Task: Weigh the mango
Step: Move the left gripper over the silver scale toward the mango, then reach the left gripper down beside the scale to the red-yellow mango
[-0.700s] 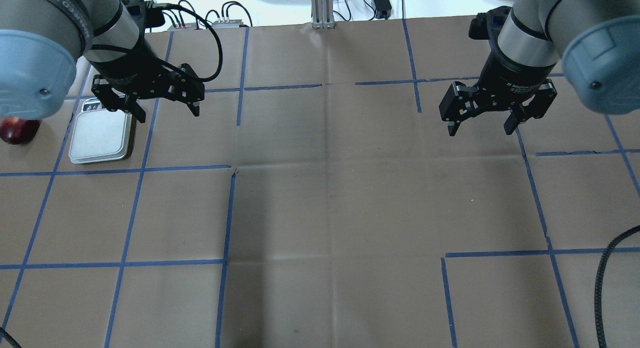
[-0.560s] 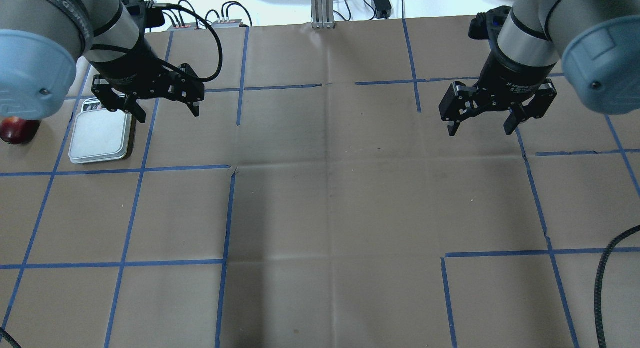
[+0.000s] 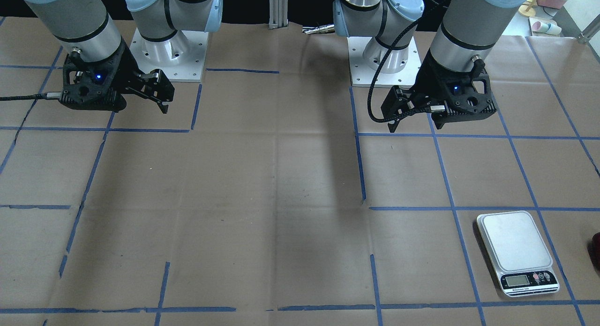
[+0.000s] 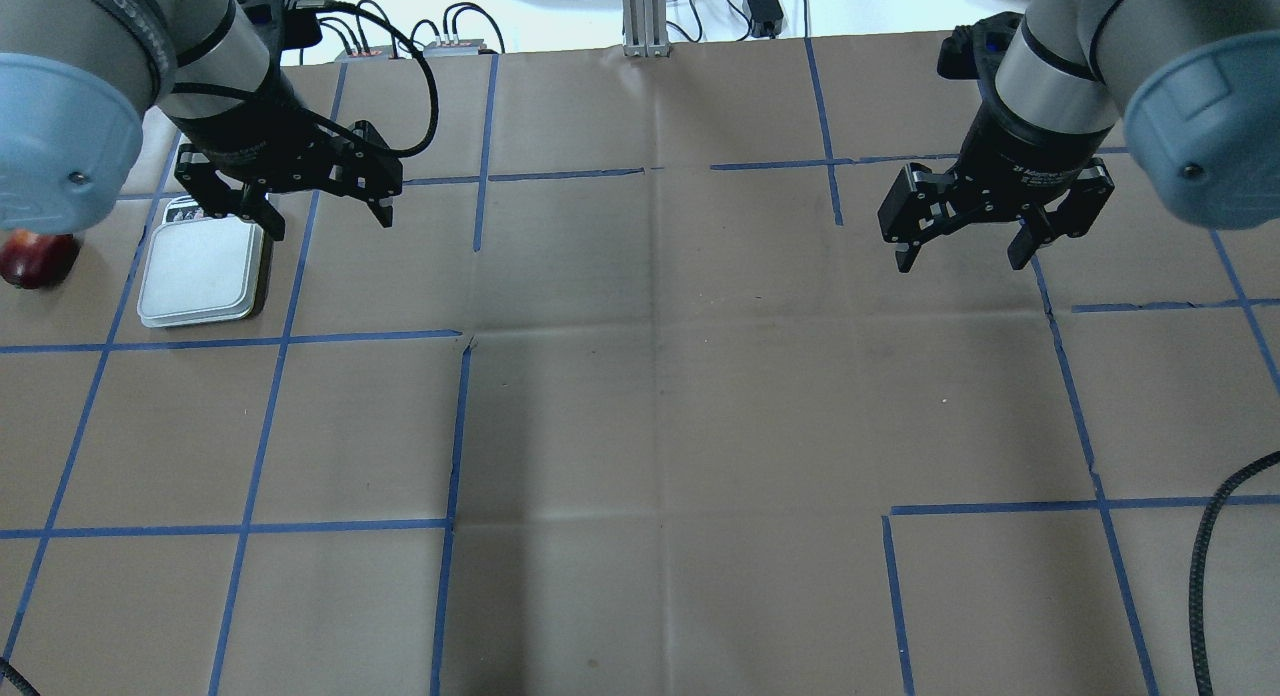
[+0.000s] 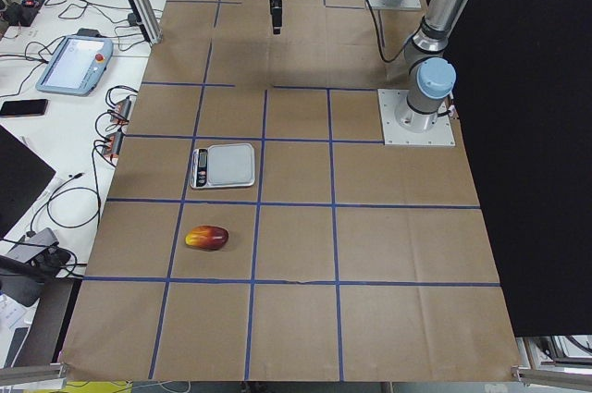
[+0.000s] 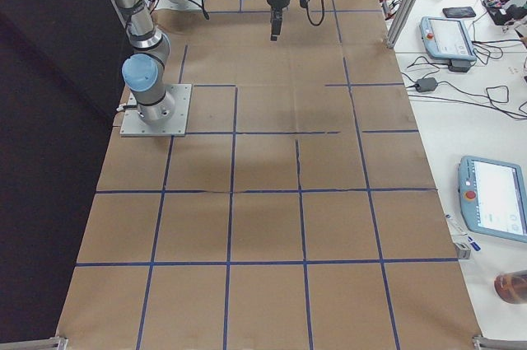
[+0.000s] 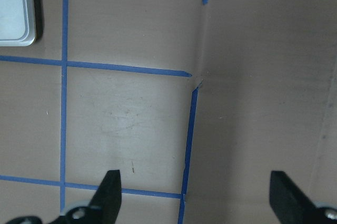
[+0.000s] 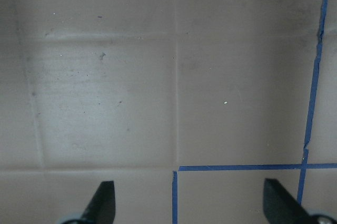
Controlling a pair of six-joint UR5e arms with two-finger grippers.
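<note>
Two things matter most and both sit at my left end of the table [image 4: 640, 406]. Nearest that end is the mango [image 5: 206, 239], lying on its side on the brown paper, alone in its taped square and untouched. It is clearly apart from the scale [image 5: 223, 165], which comes next. The platform is bare, and the display strip faces away from the robot, I take it so the operators across the table can read it. Beyond the scale hangs the left gripper [image 4: 330, 223], raised off the paper with its jaws spread wide and nothing between them. Its wrist camera shows only tape lines and a corner of the scale. I judge it is held high and open because the pick has not begun: it is the arm on the fruit's side, and the wide gap suits a grasp across the mango's short axis. Since the fruit is glossy and rounded, I would expect it to roll or slip if pinched off-centre, so I would come down squarely over its middle. Farthest off, across the table, the right gripper [image 4: 960, 263] hovers over bare paper, jaws likewise apart and empty. I read that as parked out of the way, since nothing on its side needs handling.
</note>
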